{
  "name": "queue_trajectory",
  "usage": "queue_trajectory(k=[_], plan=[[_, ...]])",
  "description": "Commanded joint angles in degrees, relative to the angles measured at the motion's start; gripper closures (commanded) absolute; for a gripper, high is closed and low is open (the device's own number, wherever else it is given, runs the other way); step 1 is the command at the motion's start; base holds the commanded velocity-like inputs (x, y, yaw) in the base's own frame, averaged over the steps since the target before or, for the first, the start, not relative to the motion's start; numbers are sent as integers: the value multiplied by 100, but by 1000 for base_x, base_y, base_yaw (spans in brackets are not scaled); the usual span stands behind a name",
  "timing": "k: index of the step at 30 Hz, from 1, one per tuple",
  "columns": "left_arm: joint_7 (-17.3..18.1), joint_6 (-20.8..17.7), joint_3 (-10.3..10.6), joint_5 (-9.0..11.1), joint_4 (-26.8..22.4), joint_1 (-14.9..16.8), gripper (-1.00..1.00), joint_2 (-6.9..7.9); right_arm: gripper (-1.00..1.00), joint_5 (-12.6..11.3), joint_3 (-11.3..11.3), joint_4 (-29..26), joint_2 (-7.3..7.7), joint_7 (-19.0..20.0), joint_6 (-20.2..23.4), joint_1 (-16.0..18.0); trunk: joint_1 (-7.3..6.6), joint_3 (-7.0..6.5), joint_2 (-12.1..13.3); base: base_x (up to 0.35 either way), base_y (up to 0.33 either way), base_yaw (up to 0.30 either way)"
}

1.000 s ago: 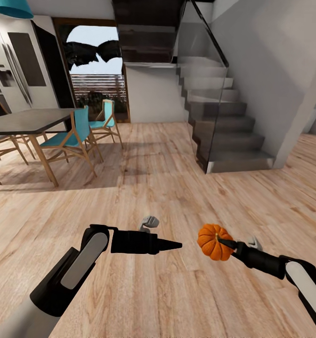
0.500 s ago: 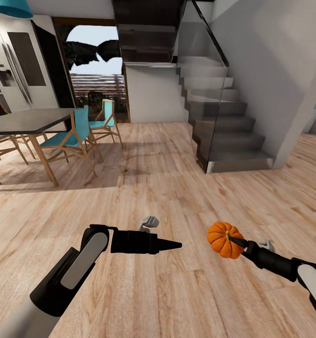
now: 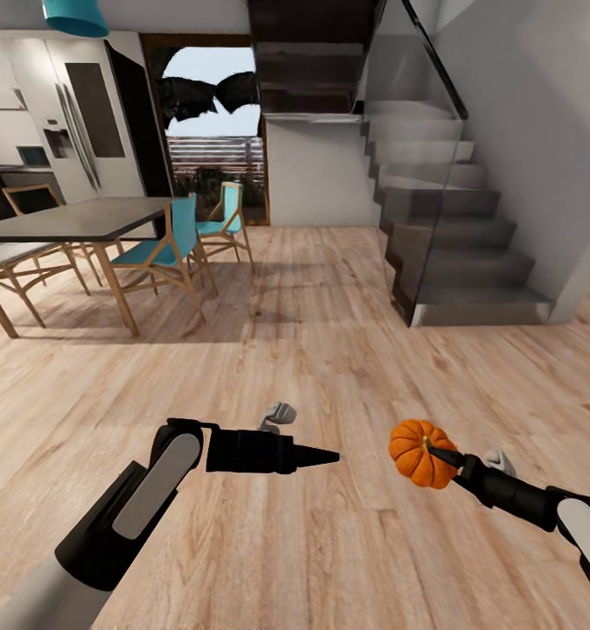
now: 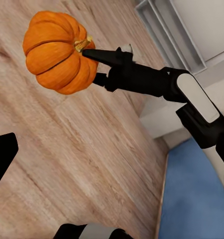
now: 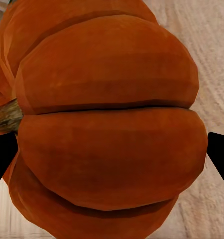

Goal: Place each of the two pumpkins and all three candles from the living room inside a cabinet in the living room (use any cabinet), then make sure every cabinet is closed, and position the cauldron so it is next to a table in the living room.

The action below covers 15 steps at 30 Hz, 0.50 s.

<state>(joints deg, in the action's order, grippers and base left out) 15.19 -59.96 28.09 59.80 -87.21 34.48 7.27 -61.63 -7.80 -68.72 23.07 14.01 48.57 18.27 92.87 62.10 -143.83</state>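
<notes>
Between the right jaws, a ribbed orange pumpkin (image 3: 422, 452), brown-stemmed.

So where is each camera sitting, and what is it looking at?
Head view: up on the robot's head, looking forward and down across the wooden floor toward the stairs; both arms show, the right gripper holding the pumpkin, the left gripper holding nothing.
Left wrist view: on the left arm, looking at the pumpkin and right arm.
Right wrist view: on the right arm, close against the pumpkin.
All three share the pumpkin.
</notes>
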Motion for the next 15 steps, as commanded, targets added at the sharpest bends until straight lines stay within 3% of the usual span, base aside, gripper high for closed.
queue_trajectory(k=[1,4,6,8,11,15], plan=[[61,-4,1,-44,0,1,-100,5,100,12,-11,4,-2,34,29,2,-1,10,-2,0,-3,245],[66,-4,-14,-32,-11,-15,-100,49,100,17,-11,14,-3,32,29,1,-1,25,-2,0,-2,245],[77,-4,-29,-19,-25,-22,-100,193,100,18,-11,25,-8,29,26,1,-1,35,-2,0,-1,244],[231,-4,-207,1,-36,-26,-100,526,100,19,-11,41,-15,19,23,1,-1,45,-2,0,0,243],[648,-4,-567,0,-38,-31,-100,903,100,20,-8,53,-21,-5,27,3,-1,60,-2,0,0,243],[871,-4,-729,-8,-21,-37,-100,1113,100,20,43,74,-64,-10,23,48,-1,82,-2,0,0,240]])
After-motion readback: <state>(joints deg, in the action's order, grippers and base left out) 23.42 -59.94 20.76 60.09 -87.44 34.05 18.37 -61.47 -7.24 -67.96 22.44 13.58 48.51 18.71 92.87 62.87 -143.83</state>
